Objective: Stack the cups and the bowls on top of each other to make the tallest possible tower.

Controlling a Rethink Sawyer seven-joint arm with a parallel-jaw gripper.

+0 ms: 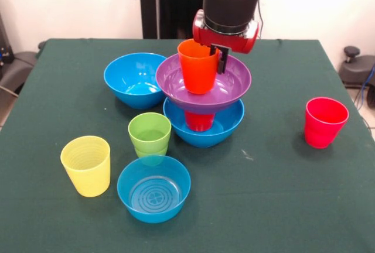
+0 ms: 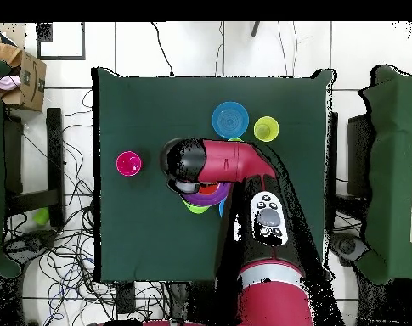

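Four-piece tower: large blue bowl, red cup, purple bowl, orange cup, mid-table.
Gripper: at orange cup's rim; grip unclear.
Small blue bowl: near left.

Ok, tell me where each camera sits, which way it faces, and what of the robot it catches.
Front view: across the table, facing the robot; looks at the tower; shows the red and black arm and gripper by the orange cup.
Overhead view: above the table, straight down; arm and wrist partly cover the tower.
Shared: the green table, small blue bowl, yellow cup, pinkish-red cup.
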